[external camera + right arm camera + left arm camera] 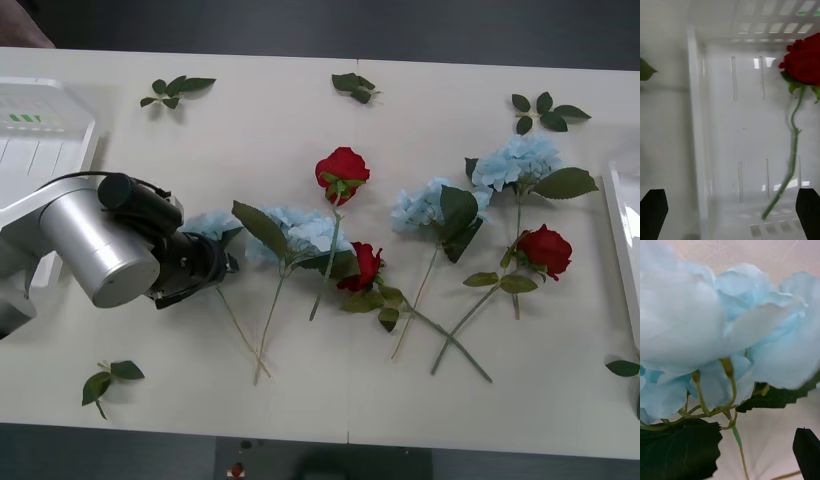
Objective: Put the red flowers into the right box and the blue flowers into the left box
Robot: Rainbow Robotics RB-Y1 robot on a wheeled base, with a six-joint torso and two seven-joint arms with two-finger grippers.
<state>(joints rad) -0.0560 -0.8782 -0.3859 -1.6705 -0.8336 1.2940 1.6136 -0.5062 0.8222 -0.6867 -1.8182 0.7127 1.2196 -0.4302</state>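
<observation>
Left gripper (222, 262) at the leftmost blue flower (212, 224), left of table centre; its fingers are apart. Right gripper (730, 213) fingers apart over the right box (752, 123), one red rose (805, 60) inside.

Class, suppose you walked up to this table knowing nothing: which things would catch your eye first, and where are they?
First, the scatter of artificial red roses and pale-blue hydrangeas lying across the middle of the white table. Next, the silver left arm at the table's left, its left gripper at the leftmost pale-blue hydrangea. In the right wrist view, one red rose lies in the white plastic box.
</observation>
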